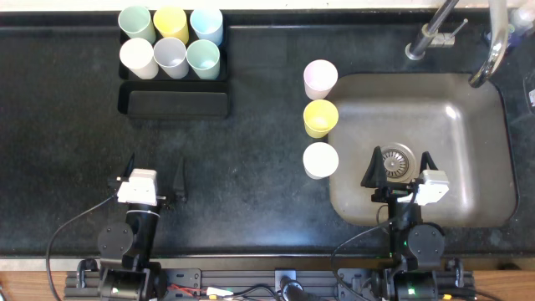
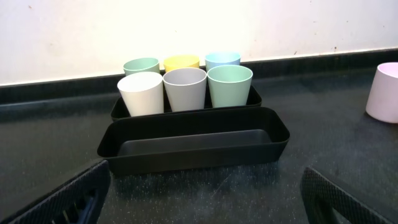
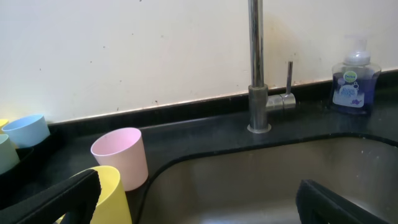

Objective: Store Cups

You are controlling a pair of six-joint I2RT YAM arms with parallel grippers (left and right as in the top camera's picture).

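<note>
1. Top view: three loose cups stand in a row just off the sink's left rim. The pink cup is by the back corner, the yellow cup is at mid-rim, and the white cup is nearest the arm bases. The empty tray lies well left of the sink, and the full tray of six cups lies equally far left, nearer the wall. The right gripper hangs over the sink's near half, fingers spread and holding nothing. The left gripper, well left of the sink, is also spread and empty.

2. Left wrist view: the empty tray faces the gripper as a long, narrow slot, with the pink cup off toward the sink side. A cup lowered off-centre would likely catch the tray's rim and tip over.

3. Right wrist view: the pink and yellow cups sit close together at the sink's edge, and the yellow one is just beside a finger. With so little room between them, a finger closing on one cup could nudge its neighbour into the sink. The smooth, tapered walls may also slip out of a shallow pinch.
</note>
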